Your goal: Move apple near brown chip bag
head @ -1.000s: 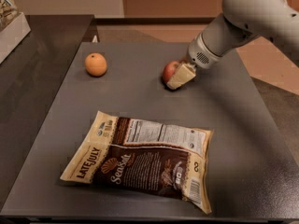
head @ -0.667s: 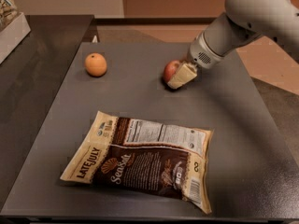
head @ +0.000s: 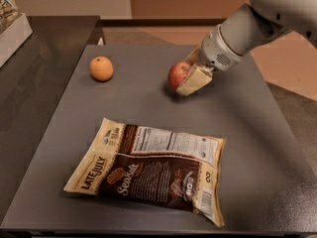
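The apple (head: 176, 75) is sitting toward the far side of the grey table (head: 257, 148), and I'm watching my gripper (head: 184, 76) reaching in from the right and pressing against its right side, the cream fingers shut. The brown chip bag (head: 148, 170) is lying flat nearer the front edge, well apart from the apple. A small orange fruit (head: 101, 68) is resting off to the far left.

One apple (head: 176, 75), far, a bit right of the middle. One orange fruit (head: 101, 68), far left. One brown chip bag (head: 148, 175), near, lying flat. One gripper (head: 186, 76), far right, closed against the apple. One grey table (head: 262, 133) under it all.
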Tool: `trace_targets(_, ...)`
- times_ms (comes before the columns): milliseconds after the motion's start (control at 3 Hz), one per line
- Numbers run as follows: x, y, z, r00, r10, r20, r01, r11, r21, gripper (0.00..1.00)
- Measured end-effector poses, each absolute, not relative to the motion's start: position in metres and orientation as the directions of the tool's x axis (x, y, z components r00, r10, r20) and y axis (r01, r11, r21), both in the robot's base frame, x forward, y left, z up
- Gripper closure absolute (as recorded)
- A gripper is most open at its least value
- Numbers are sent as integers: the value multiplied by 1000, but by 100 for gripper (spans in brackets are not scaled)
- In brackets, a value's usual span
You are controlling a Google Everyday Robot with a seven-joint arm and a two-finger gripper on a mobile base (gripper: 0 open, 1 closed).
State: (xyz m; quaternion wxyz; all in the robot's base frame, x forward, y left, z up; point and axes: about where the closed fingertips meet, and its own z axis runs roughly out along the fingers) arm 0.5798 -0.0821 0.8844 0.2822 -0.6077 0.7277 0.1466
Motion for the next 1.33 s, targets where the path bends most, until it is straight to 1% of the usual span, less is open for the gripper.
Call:
trace_targets(333,555,-70,888,38,-810,-585,-988,57,-143,100)
trace_targets(667,534,-60,879,148,-814,-562,-988,-92,-127,100)
trace_targets(1000,520,-56,871,209,-811,-547,-978,-181,-104,100)
trace_targets(1333,508,-56,861,248,-808,-535,-966,-246,-75,83)
